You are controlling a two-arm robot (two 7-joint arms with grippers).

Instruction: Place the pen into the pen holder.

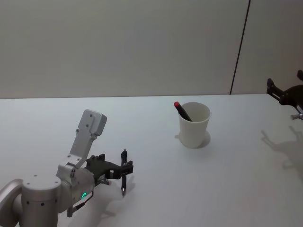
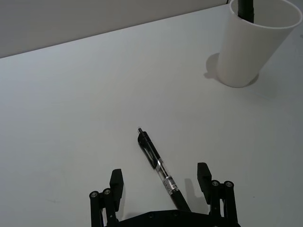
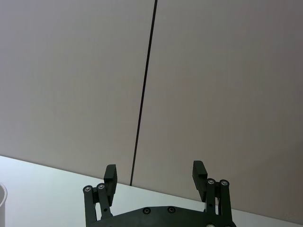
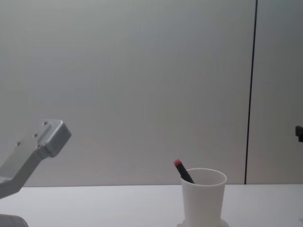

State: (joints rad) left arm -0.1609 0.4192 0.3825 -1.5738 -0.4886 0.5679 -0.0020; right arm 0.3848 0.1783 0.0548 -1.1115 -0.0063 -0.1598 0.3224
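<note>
White pen holder (image 1: 193, 132); black pen (image 2: 156, 161), perhaps clear-barrelled

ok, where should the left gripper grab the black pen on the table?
Mid-barrel of the black pen, at a slant from above, jaws across its length: it lies flat on the table, slim and straight. The left gripper straddles it, open.

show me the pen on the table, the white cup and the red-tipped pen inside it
pen on the table (image 2: 159, 165), left wrist view, mid barrel
white cup (image 1: 194, 131), head view, front wall
red-tipped pen (image 1: 182, 110), head view, black shaft below the red tip
</note>
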